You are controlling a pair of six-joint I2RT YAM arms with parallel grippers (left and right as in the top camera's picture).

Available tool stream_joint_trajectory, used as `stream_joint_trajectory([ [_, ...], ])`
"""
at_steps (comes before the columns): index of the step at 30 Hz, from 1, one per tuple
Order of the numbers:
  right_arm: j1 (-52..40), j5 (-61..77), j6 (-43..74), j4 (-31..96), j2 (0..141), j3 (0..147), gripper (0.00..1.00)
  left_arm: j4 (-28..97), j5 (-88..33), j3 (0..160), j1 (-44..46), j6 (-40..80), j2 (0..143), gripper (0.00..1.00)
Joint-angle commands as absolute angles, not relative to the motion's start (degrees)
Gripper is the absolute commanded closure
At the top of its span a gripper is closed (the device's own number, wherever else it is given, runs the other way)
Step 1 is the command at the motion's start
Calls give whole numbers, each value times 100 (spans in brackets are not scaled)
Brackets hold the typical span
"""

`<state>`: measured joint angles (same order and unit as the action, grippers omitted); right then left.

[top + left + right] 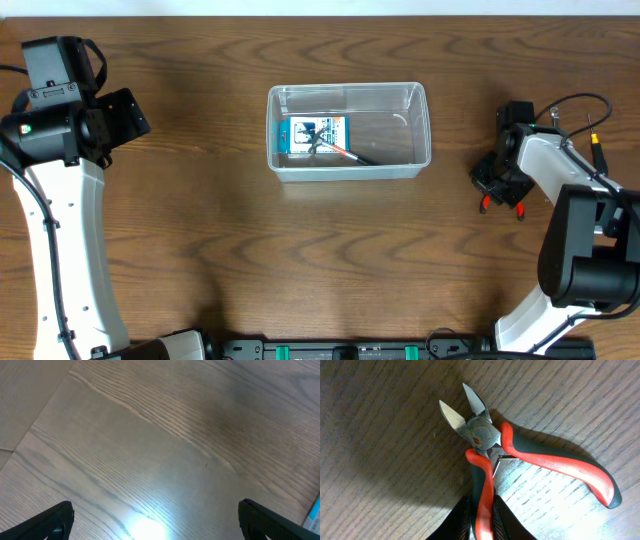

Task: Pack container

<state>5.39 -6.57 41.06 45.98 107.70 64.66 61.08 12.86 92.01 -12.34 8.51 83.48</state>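
The clear plastic container [348, 95] stands mid-table with a blue-and-white box [311, 135] and a thin tool [352, 153] inside. Red-and-black side cutters [520, 455] lie on the wood to its right, their blades apart. My right gripper [483, 520] is shut on one cutter handle, and the other handle splays out to the right. From overhead the right gripper [497, 185] sits over the cutters [500, 204]. My left gripper [155, 520] is open over bare wood at the far left, nothing between its fingers.
The left arm [60, 200] rises along the left table edge, and the right arm's base [580, 270] is at the lower right. A dark rail [350, 350] runs along the front edge.
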Motion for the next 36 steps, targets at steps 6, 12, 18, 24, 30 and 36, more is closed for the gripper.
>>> stream_joint_trajectory([
  [6,598,-1142,3273,5315,10886,7623,92,6104,1376,9212,-1258,757,8359,2],
  [12,591,-1135,2794,5767,10886,8396,90,6104,1376,9212,-1258,757,8359,2],
  [18,480,-1081,1778,6029,10886,9063,82,6104,1376,9212,-1258,757,8359,2],
  [24,86,-582,910,6112,10886,9682,85,6104,1376,9212,-1258,757,8359,2],
  [30,-423,-596,917,6097,10886,10033,89,6104,1376,9212,-1258,757,8359,2],
  [36,-548,-845,1466,6239,10886,10055,81,6104,1376,9212,-1258,757,8359,2],
])
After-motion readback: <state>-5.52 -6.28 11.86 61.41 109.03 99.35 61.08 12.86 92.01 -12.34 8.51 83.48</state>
